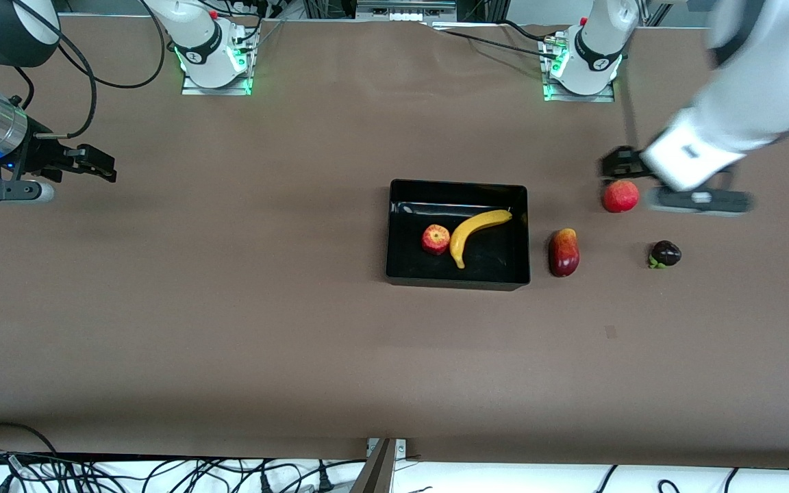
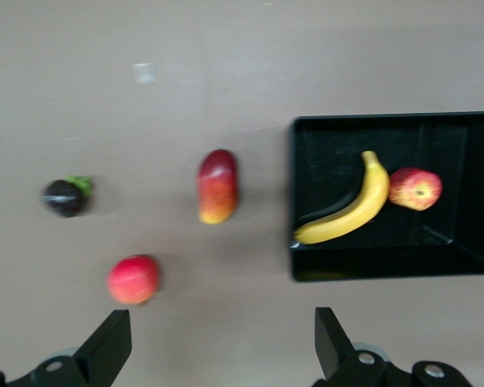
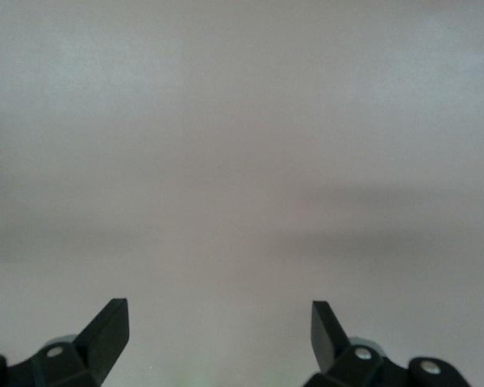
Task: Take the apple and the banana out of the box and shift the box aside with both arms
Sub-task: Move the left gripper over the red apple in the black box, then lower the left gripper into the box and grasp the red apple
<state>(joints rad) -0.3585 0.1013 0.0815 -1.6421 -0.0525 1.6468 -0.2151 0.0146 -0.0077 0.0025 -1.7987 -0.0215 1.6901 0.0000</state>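
The black box (image 1: 458,185) sits mid-table with the yellow banana (image 1: 477,231) and the small red apple (image 1: 435,239) lying side by side in it. The left wrist view shows the same: box (image 2: 387,121), banana (image 2: 351,211), apple (image 2: 415,189). My left gripper (image 1: 615,164) hangs open and empty over the table by the pomegranate, toward the left arm's end; its fingers (image 2: 113,339) frame bare table around the gripper's middle (image 2: 222,347). My right gripper (image 1: 100,164) stands open and empty over bare table at the right arm's end, as its wrist view (image 3: 218,334) shows.
Outside the box, toward the left arm's end, lie an oblong dark-red fruit (image 1: 564,252) (image 2: 218,186), a round red pomegranate (image 1: 620,196) (image 2: 133,279) and a small dark purple fruit (image 1: 665,254) (image 2: 65,197). Cables run along the table's front edge (image 1: 161,472).
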